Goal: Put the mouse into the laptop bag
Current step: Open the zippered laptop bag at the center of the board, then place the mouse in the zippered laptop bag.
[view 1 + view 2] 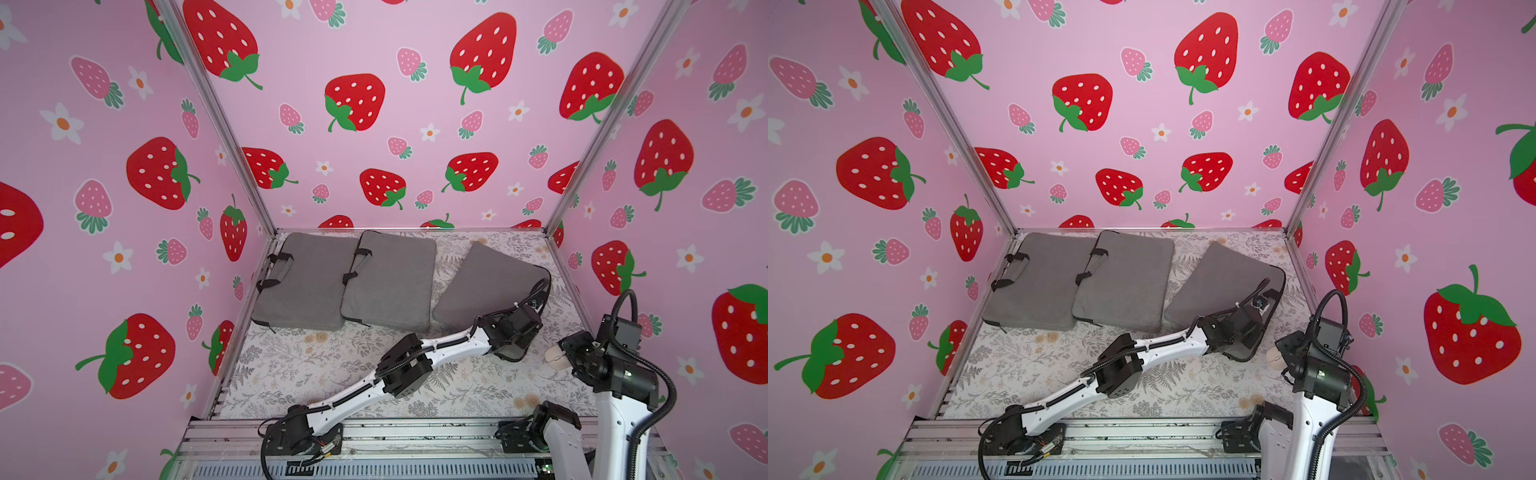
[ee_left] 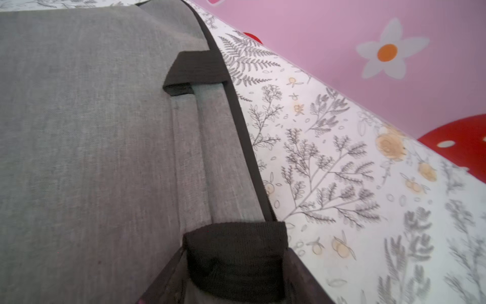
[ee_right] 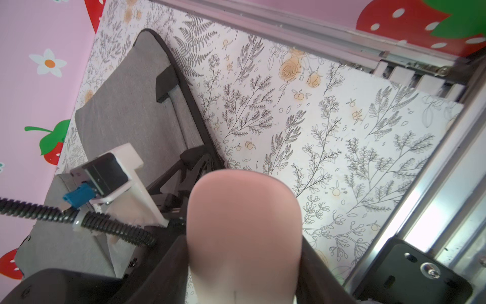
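1. Now the right gripper [image 3: 243, 246] pinches the pale pink mouse [image 3: 244, 218] between its jaws, near the right edge of the floral table [image 1: 316, 365].
2. The left gripper [image 2: 235, 254] reaches across to the rightmost laptop bag [image 1: 486, 282]. Its jaws straddle the handle's black strap [image 2: 236, 237], but I cannot tell whether they squeeze it.
3. Two more grey bags [image 1: 307, 286] lie at the far left.

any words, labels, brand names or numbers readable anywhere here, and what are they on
No text can be read in any view.
The mouse, the three grey laptop bags and the strawberry walls show no lettering.
The wiring at the arm base is too small to tell.
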`<state>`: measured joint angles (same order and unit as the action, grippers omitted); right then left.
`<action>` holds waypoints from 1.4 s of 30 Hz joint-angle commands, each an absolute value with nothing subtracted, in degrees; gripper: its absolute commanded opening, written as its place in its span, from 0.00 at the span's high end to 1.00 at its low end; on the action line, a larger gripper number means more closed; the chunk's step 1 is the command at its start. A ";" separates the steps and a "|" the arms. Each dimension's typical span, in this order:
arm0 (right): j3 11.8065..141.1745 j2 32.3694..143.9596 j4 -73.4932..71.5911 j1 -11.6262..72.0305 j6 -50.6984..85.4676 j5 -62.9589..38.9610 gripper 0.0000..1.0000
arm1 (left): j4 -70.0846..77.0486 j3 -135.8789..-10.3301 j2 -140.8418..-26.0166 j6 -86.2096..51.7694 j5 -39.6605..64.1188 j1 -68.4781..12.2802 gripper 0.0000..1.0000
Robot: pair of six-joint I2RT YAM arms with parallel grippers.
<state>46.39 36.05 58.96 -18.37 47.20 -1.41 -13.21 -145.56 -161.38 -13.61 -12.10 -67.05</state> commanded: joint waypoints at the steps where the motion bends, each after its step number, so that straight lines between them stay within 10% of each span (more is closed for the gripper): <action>1: 44.69 36.20 56.67 -18.94 45.16 -5.52 0.53 | -9.81 -147.23 -163.52 -12.56 -20.86 -66.19 0.41; 9: 43.46 35.31 56.40 -19.49 44.44 -7.30 0.54 | -4.83 -148.36 -167.83 -12.83 -26.03 -66.62 0.46; 13: 42.19 35.64 55.20 -19.67 44.64 -8.26 0.54 | -4.25 -145.80 -165.37 -15.11 -23.52 -66.62 1.00; 42: 43.08 76.41 10.87 -22.79 51.21 -14.85 0.60 | 4.85 -127.62 -138.01 -26.15 -7.14 -65.92 1.00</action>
